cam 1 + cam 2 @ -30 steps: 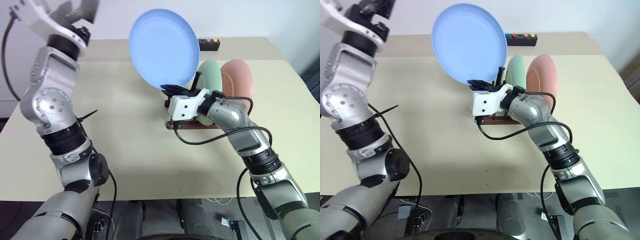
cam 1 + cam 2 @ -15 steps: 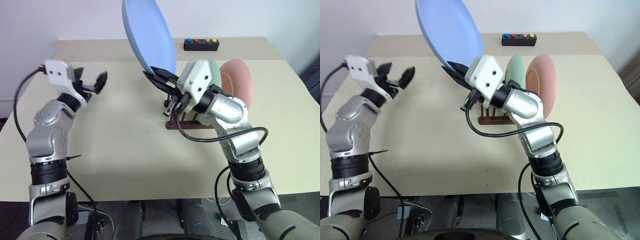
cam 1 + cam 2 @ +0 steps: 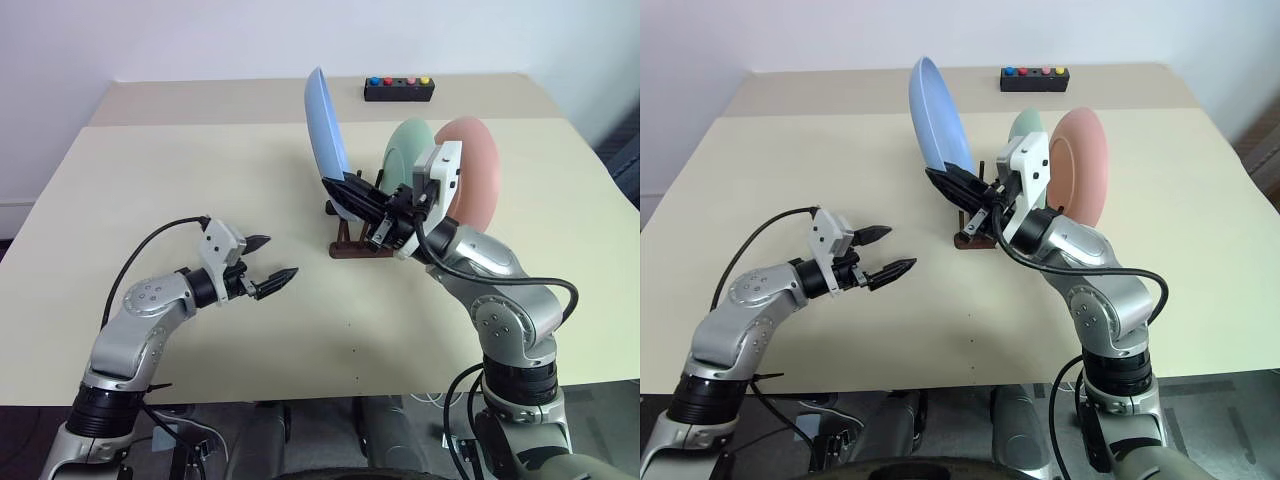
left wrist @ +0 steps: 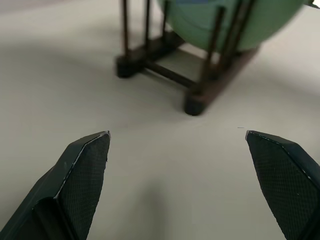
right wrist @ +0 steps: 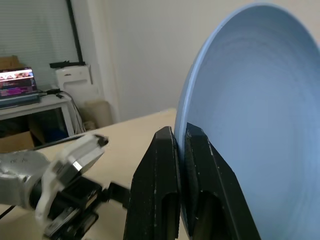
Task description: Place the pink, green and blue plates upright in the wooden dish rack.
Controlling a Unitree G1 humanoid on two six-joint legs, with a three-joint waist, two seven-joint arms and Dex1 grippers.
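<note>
We find the wooden dish rack [image 3: 362, 240] standing on the desk [image 3: 150, 180] toward its far right quarter, holding two plates upright between its pegs: the green plate [image 3: 404, 160] in the middle part and the pink plate [image 3: 476, 170] at the end nearer the desk's right edge. The slots at the rack's left end carry nothing. The blue plate [image 3: 325, 135] is not in the rack; it stands on edge in the air just above that left end, its lower rim pinched between the closed fingers of the right gripper [image 3: 346, 190]. The left gripper [image 3: 270, 262] hangs low over the desk, left of the rack and well apart from it, jaws spread wide and holding nothing. Against the frame of a second ago, we record that the blue plate has been rolled from face-on to edge-on, and that the left arm has dropped from high at the far left corner to near desk level. A black box with coloured buttons [image 3: 398, 88] sits near the far edge.
</note>
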